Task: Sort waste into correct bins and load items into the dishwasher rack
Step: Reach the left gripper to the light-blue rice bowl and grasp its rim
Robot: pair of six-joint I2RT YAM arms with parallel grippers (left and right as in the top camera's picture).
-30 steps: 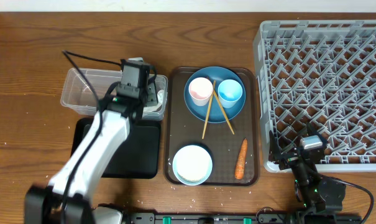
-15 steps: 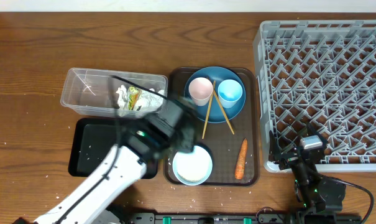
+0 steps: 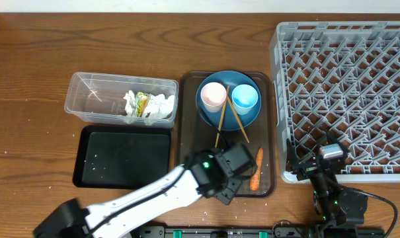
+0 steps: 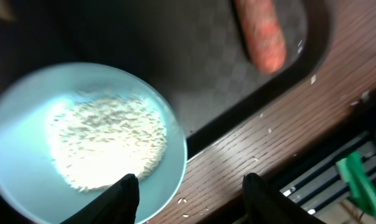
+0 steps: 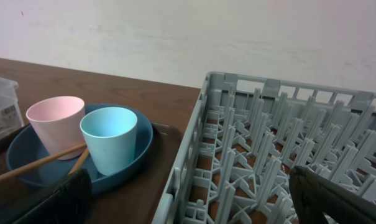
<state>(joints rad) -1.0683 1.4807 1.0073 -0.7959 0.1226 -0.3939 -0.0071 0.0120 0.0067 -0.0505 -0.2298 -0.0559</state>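
My left gripper (image 4: 191, 202) hangs open over the front of the brown tray (image 3: 184, 132). The rim of the white bowl (image 4: 169, 180) lies between its fingers, untouched as far as I can see. Rice (image 4: 107, 140) fills the bowl's pale blue inside. The orange carrot (image 4: 259, 34) lies just beyond it on the tray. In the overhead view the left arm (image 3: 213, 175) covers the bowl. The blue plate (image 3: 228, 116) carries the pink cup (image 3: 213, 94), light blue cup (image 3: 244, 96) and chopsticks (image 3: 221, 122). My right gripper (image 5: 197, 199) rests open at the dishwasher rack's (image 3: 348, 86) front-left corner.
The clear tub (image 3: 87, 99) at back left holds white tissues (image 3: 161, 106) and a green-yellow wrapper (image 3: 143, 102). In front of it sits the black tray (image 3: 123, 157), empty. Loose rice grains (image 4: 262, 130) lie on the wooden table near its front edge.
My left arm has swung from above the clear tub, right and forward, to over the bowl at the tray's front. The right arm has not moved.
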